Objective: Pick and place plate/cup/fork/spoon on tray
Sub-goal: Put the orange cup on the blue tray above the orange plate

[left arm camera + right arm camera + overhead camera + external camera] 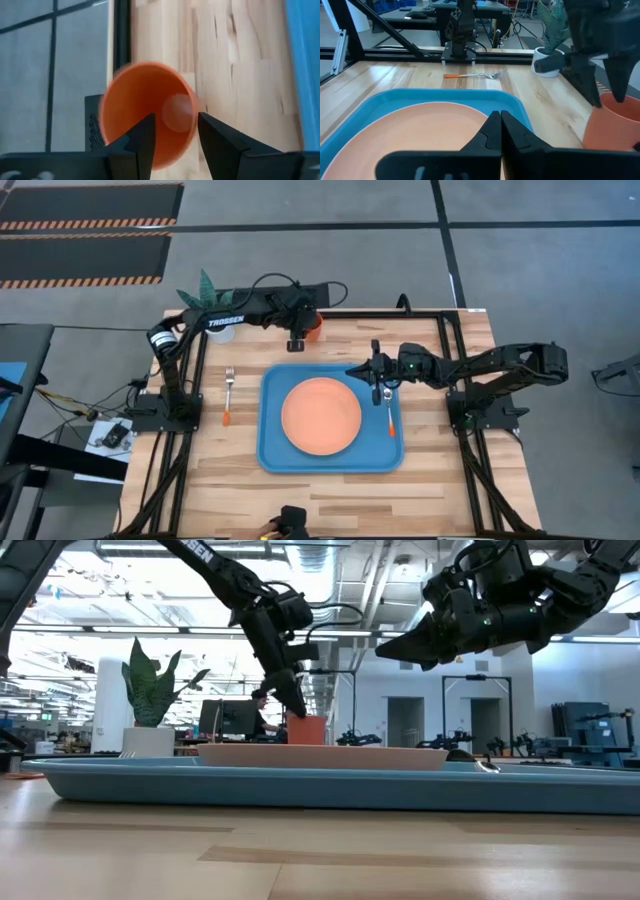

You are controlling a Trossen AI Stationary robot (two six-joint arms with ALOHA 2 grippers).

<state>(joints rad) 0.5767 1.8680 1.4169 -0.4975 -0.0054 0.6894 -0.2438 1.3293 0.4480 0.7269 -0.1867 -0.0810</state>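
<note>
Orange tapered plastic cup [145,112] is straddled at its rim by the left end effector [175,137], partly open, not clamped; right end effector [500,131] is clenched empty.

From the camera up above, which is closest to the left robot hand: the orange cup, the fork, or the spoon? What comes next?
1. Small bright orange tapered cup: right at the left end effector, table's far edge.
2. Orange-handled silver fork: on wood, left of the light-blue plastic tray.
3. Orange-handled spoon: on the tray's right side.

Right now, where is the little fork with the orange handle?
In the high view the small silver-tined fork with the thin orange handle lies on the bare wooden table, left of the light-blue plastic tray, near the left arm's base.
</note>
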